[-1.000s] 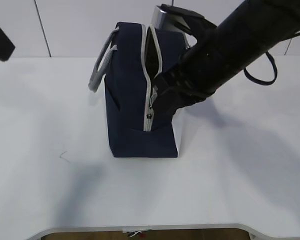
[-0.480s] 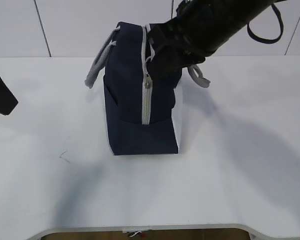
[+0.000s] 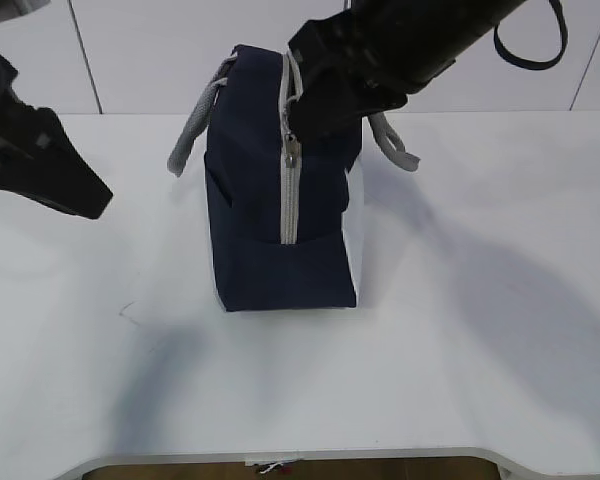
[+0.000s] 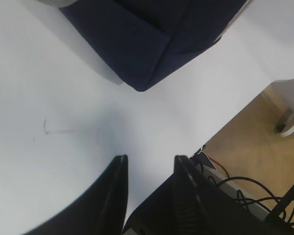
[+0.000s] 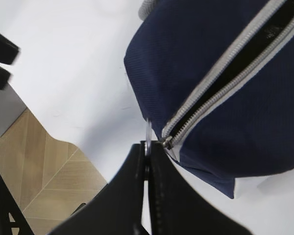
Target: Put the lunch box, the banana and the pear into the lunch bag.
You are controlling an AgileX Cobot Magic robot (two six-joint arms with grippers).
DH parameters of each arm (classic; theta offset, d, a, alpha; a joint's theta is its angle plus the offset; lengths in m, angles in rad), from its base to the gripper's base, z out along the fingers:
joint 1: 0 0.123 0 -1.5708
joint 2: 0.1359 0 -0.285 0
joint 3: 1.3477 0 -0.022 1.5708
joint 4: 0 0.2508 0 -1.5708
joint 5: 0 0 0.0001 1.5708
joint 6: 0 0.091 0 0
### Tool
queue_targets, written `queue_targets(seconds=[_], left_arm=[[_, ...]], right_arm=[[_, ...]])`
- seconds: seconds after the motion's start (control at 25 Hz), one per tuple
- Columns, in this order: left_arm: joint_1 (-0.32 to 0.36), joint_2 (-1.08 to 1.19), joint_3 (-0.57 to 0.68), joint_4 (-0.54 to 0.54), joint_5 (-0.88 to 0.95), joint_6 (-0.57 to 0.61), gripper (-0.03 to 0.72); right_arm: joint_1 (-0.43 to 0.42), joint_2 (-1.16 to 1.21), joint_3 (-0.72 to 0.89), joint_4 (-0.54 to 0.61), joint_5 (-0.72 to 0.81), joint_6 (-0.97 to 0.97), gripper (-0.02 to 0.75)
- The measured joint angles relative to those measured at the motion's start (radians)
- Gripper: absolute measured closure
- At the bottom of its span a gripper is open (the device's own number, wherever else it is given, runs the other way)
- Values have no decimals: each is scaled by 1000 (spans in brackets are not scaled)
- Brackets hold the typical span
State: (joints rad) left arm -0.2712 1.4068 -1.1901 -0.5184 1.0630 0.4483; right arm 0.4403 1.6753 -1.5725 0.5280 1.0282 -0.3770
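Boxy navy-blue fabric lunch bag (image 3: pixel 280 210) standing toward the white table's (image 3: pixel 480 350) far edge, no readable lettering, right gripper (image 5: pixel 148 155) reaching over its top, pinching the ring pull (image 5: pixel 147 134), left gripper (image 4: pixel 149 164) hovering part-open, empty, beside the left edge.

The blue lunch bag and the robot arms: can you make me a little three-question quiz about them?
1. True or false: the right gripper is pinching the ring pull of the lunch bag.
2. The left gripper is: A) holding a handle, B) open above the bare table, C) inside the bag.
3. Fill in: in the right wrist view, the zipper along the top is still partly ____.

Key: 1 true. 2 B. 3 open.
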Motion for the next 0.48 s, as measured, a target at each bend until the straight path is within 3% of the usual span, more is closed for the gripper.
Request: queue_targets(seconds=[0.24,0.48], left_arm=[[-78,81,32,-18,-112,58,428],[-160,144,32,-27,-227,64,328]], right_arm=[[0,0,-1,6,-6,20,725],[0,0,-1,6,-38,28,725]])
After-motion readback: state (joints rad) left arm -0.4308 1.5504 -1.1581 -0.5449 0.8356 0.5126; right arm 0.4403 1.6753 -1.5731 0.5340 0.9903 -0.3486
